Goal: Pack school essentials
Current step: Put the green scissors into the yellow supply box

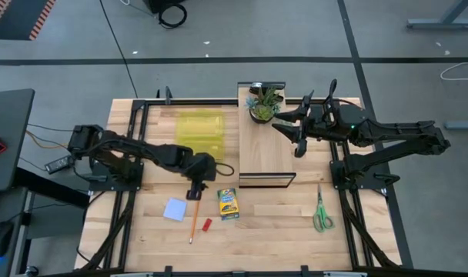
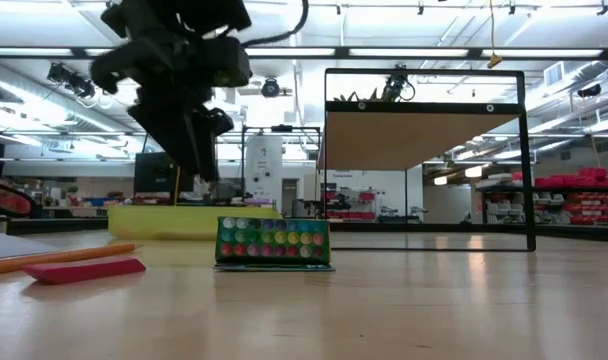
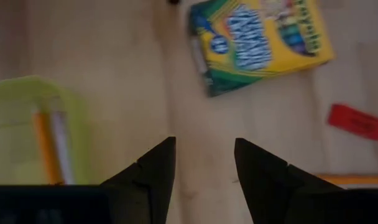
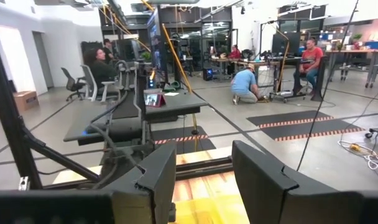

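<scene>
Desk (image 1: 280, 231) seen from above, with the wooden board (image 1: 265, 146) at 12 o'clock of centre and the translucent yellow-green bin (image 1: 199, 132) at about 10 o'clock. In the left wrist view one orange pencil and a pale stick already lie inside that bin — so packing is judged to be under way.

The left gripper (image 1: 194, 189) hovers just off the bin's 5 o'clock corner, above bare wood, its fingers (image 3: 153, 177) spread and holding nothing. The right gripper (image 1: 299, 146) waits over the board near the potted plant (image 1: 265, 104), fingers apart and empty.

Loose essentials, largest first: the crayon box (image 1: 228, 204) at 6 o'clock of centre, nearest the left gripper; the green-handled scissors (image 1: 321, 211) well apart at 4 o'clock; the pale blue notepad (image 1: 175, 209) at 7 o'clock; an orange pencil (image 1: 193, 228) just beside the notepad; the small red eraser (image 1: 206, 225) between pencil and crayon box.

The step in hand is judged to be the next pick, probably the crayon box. To do it well, centre the spread fingers across the box's narrow width, square to its long sides, and descend until the tips nearly touch the wood before closing — a skewed grasp would likely twist the flat box.
</scene>
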Tool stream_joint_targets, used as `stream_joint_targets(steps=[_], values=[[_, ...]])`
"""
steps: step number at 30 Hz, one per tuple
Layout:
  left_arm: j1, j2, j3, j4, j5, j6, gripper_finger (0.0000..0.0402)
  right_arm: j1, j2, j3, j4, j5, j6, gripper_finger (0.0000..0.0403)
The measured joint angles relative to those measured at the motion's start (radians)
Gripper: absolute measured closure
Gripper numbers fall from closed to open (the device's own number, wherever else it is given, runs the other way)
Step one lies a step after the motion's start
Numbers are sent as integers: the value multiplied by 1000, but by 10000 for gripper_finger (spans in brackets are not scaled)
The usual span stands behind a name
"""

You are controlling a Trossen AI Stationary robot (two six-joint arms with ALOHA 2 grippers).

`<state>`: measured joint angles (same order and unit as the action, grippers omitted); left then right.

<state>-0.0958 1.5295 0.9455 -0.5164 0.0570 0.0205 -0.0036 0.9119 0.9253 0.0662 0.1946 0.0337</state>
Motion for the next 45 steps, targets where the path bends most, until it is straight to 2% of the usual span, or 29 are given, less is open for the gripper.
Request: stream_joint_targets(steps=[5, 9, 15, 25, 33, 39, 42, 45], values=[[-67, 0, 0, 36, 1, -158, 229, 0, 0, 0, -15, -43, 65, 240], [-115, 0, 0, 38, 2, -307, 229, 0, -10, 0, -80, -108, 237, 240], [-161, 0, 0, 34, 2, -487, 229, 19, -44, 0, -306, -253, 445, 240], [-165, 0, 0, -1, 0, -690, 230, 256, -20, 0, -649, -268, 682, 269], [-165, -37, 0, -69, -3, -708, 230, 466, 28, 0, -740, -237, 948, 311], [-164, -64, 0, -126, -50, -575, 230, 562, 75, 0, -853, -216, 1199, 337], [-155, -64, 0, -166, -60, -527, 230, 590, 135, 0, -906, -237, 1303, 347], [-144, -64, 0, -169, -61, -485, 230, 601, 212, 0, -961, -302, 1401, 354]])
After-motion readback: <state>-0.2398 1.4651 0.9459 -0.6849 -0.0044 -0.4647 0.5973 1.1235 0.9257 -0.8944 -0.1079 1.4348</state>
